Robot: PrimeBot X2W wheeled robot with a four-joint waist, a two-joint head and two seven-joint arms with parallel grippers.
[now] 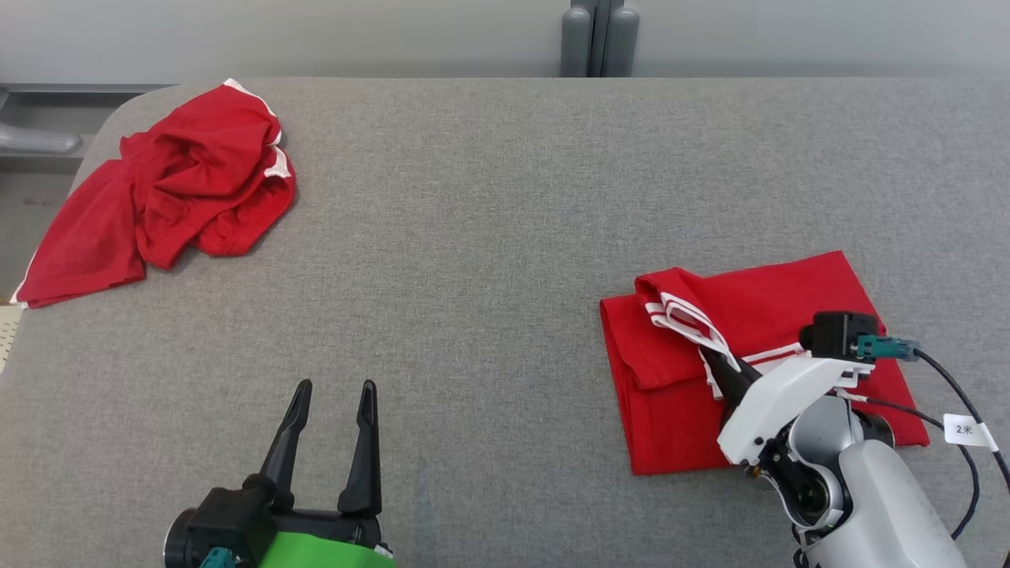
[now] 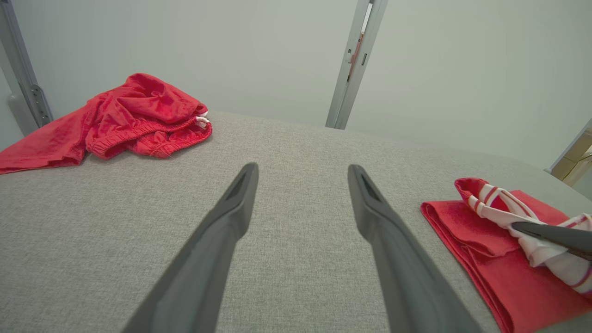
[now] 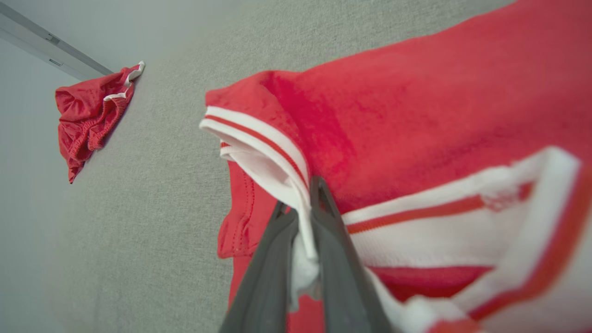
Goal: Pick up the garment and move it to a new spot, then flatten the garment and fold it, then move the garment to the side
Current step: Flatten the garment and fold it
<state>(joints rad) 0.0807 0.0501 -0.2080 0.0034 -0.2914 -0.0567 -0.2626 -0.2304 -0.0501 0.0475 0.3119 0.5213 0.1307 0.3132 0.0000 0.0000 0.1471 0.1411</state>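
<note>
Right hand [image 3: 299, 210] pinches the white striped trim [image 3: 259, 134] of the folded red garment [image 1: 797, 296] beneath it; soft, light cloth, probably best gripped at that trim. Left hand [image 1: 333, 392] gapes empty.

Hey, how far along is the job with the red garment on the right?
Nearly done: the folded red garment lies as a rectangle on the grey table. In hand: the right claw is shut on its white striped trim; the left claw is open and empty. Left: tidying the trim and moving it aside. A crumpled red garment at the far left corner is not yet folded.
</note>
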